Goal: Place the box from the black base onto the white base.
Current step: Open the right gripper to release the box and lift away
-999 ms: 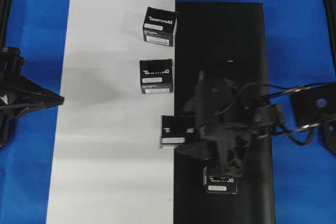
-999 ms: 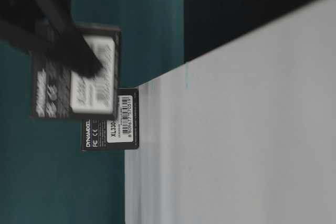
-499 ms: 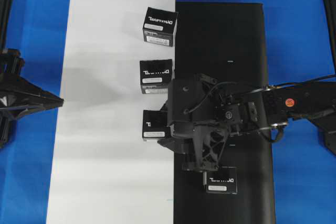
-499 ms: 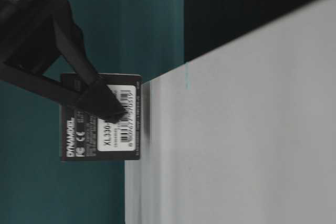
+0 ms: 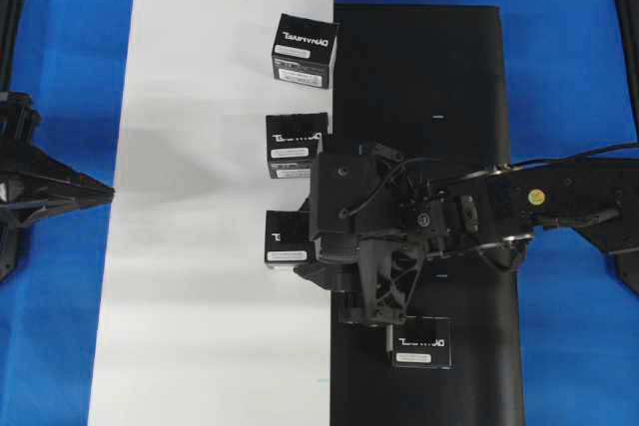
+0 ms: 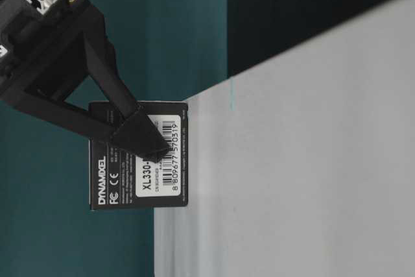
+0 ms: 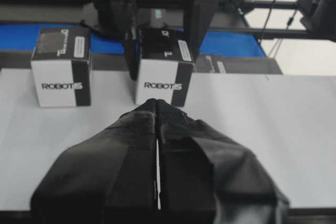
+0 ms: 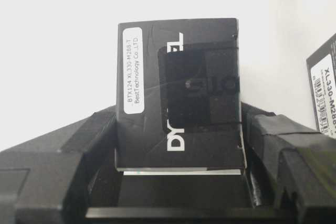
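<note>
Right end effector (image 5: 300, 246) pinching the box (image 5: 286, 238) on the white base (image 5: 200, 296); left end effector (image 7: 157, 111) pressed together, facing the box.

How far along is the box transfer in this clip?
Two boxes, the far one and the next one, already sit on the white sheet. A third box is over that sheet with the right end effector shut on it, not yet released. One last box waits on the black sheet. The left end effector is shut and idle.

Right gripper (image 5: 300, 241) reaching across the middle, fingers (image 8: 273, 140) clamped; left gripper (image 7: 157, 103) at rest, fingers pressed together
</note>
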Motion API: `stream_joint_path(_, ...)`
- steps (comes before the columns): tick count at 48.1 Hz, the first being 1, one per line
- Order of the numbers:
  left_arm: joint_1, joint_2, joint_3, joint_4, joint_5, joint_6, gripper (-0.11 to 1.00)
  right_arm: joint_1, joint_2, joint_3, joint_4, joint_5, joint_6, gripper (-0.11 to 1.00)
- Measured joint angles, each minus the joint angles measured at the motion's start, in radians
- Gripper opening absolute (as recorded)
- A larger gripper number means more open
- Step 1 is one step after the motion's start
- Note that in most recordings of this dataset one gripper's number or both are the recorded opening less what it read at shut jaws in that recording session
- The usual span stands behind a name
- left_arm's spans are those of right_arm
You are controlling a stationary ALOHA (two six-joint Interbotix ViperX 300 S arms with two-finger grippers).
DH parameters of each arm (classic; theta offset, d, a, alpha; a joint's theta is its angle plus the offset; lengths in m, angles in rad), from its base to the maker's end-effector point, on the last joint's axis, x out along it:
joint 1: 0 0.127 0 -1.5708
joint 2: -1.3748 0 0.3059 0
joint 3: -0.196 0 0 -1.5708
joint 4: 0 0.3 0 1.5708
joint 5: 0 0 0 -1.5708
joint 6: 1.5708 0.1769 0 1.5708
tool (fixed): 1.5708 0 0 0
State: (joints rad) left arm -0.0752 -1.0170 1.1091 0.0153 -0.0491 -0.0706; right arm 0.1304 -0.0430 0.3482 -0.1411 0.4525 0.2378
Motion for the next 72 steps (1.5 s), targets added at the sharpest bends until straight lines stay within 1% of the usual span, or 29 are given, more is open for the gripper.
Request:
stream_joint_path(18, -0.002, 0.0, 0.0, 0.0, 0.0, 0.0, -0.04, -0.008, 0.0, 0.003, 0.0, 0.0, 0.005, 0.57)
stream_joint_path(20, -0.002, 0.0, 0.0, -0.002, 0.0, 0.0, -0.04, -0.009, 0.0, 0.005, 0.0, 0.0, 0.005, 0.63)
stream_joint_path(24, -0.002, 0.0, 0.0, -0.002, 0.0, 0.0, -0.04, -0.012, 0.002, 0.012, 0.0, 0.0, 0.003, 0.86)
stream_joint_path(25, -0.002, 0.0, 0.0, 0.0, 0.0, 0.0, -0.04, -0.015, 0.003, 0.014, 0.0, 0.0, 0.003, 0.9)
stream_joint_path(27, -0.002, 0.0, 0.0, 0.0, 0.0, 0.0, -0.04, -0.018, 0.005, 0.017, 0.0, -0.002, 0.002, 0.96)
stream_joint_path(29, -0.002, 0.0, 0.0, -0.002, 0.0, 0.0, -0.04, -0.018, 0.003, 0.02, 0.0, -0.005, 0.0, 1.0)
stream_joint_path(40, -0.006, 0.0, 0.0, -0.002, 0.0, 0.0, -0.04, -0.02, -0.011, 0.046, 0.0, -0.021, 0.008, 1.0)
stream_joint_path(49, -0.008, 0.0, 0.0, 0.0, 0.0, 0.0, -0.04, -0.021, -0.048, 0.078, 0.0, -0.021, 0.009, 1.0)
stream_joint_path(59, -0.008, -0.003, 0.0, 0.0, 0.017, 0.0, -0.04, -0.025, -0.15, 0.166, 0.0, -0.025, 0.011, 1.0)
stream_joint_path(72, -0.008, -0.011, 0.0, 0.0, 0.035, 0.0, -0.04, -0.026, -0.321, 0.318, 0.003, -0.081, 0.012, 1.0)
